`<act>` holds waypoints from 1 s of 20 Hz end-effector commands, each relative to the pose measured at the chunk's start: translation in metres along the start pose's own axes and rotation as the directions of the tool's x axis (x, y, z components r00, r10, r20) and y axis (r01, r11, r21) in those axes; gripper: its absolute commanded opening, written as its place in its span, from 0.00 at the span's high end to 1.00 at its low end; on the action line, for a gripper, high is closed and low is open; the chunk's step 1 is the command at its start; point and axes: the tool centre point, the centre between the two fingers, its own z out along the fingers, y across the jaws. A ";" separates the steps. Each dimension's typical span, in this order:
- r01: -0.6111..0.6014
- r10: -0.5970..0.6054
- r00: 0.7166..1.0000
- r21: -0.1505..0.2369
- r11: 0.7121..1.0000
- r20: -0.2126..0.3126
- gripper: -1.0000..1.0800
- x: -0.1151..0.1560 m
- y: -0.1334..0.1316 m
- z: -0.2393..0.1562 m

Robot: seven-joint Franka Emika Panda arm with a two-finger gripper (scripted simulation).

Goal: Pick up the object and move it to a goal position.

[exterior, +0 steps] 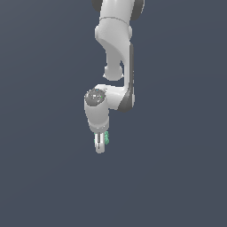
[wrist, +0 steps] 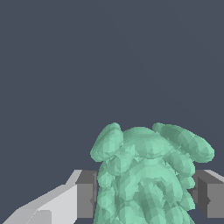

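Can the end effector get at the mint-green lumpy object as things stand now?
Probably yes: the mint-green lumpy object already sits between the fingers of the end effector, with nothing in the way; whether they touch it is unclear.

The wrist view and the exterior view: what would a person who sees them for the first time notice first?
In the wrist view, the mint-green lumpy, knobbly object fills the space between the two grey finger pads, which stand on either side of it. In the exterior view, the white jointed robot arm hangs down from the top edge against a plain dark blue-grey background. At its lower end, only a sliver of green shows beside the white gripper.
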 end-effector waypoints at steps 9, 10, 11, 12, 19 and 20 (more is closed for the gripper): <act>-0.138 0.147 0.988 0.156 0.978 -0.047 1.00 0.040 -0.059 -0.079; -0.158 0.169 0.984 0.179 0.971 -0.052 1.00 0.046 -0.066 -0.092; -0.178 0.193 0.980 0.204 0.963 -0.057 1.00 0.052 -0.073 -0.106; -0.199 0.218 0.974 0.230 0.953 -0.061 1.00 0.060 -0.080 -0.120; -0.334 0.397 0.915 0.415 0.846 -0.073 1.00 0.111 -0.114 -0.233; -0.348 0.418 0.905 0.437 0.829 -0.072 1.00 0.117 -0.116 -0.247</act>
